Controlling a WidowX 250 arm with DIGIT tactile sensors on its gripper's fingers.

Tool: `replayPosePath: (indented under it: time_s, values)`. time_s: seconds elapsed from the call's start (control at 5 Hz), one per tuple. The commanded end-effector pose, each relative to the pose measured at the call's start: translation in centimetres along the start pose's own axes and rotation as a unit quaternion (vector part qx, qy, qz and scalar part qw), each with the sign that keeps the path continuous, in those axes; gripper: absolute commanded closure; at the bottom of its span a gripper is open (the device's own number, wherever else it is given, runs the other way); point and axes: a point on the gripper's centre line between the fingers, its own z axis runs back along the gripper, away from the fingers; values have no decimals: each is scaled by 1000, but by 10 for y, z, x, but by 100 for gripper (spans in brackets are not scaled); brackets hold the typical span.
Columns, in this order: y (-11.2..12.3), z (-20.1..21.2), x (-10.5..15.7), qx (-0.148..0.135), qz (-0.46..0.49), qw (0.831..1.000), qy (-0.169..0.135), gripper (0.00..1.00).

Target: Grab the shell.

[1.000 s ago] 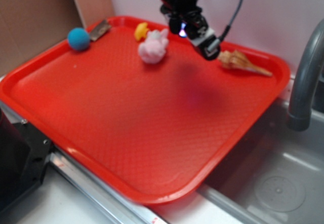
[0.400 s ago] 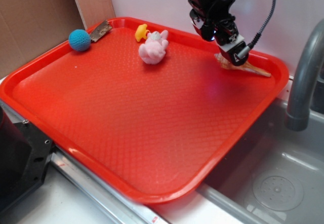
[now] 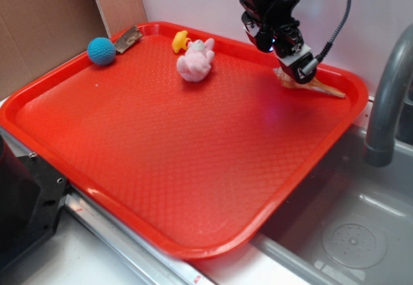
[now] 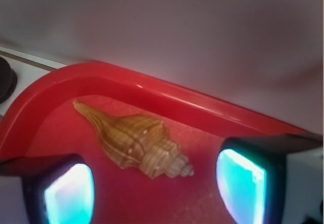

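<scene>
My pincer (image 3: 298, 70) hangs low over the far right corner of the red tray (image 3: 193, 169), right above the shell (image 3: 322, 88). In the wrist view both fingers (image 4: 66, 193) stand well apart, one at each lower corner, so I am spread wide and touching nothing; the shell (image 4: 132, 145) lies flat on the tray floor between them and a little ahead, its thin point aimed at the tray's curved rim (image 4: 152, 89). From the outside view both its knobby end and its tapering tip poke out past my fingers, close to the rim.

The tray has a fine waffle texture and sits tilted across a counter edge, one corner overhanging a grey metal sink (image 3: 348, 233) with a round drain. A grey faucet (image 3: 390, 98) curves up at the right. Behind is a pale wall, at the left a brown board (image 3: 45, 20). Well away on the far side sit a pink-white plush toy (image 3: 196, 62), a small yellow toy (image 3: 181, 40), a blue ball (image 3: 101, 50) and a small flat metal piece (image 3: 128, 39).
</scene>
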Motion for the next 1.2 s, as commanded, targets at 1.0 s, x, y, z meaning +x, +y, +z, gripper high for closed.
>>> replayPosePath:
  time_s: [1.0]
  values:
    - [-76, 19, 8, -40, -84, 994, -55, 0]
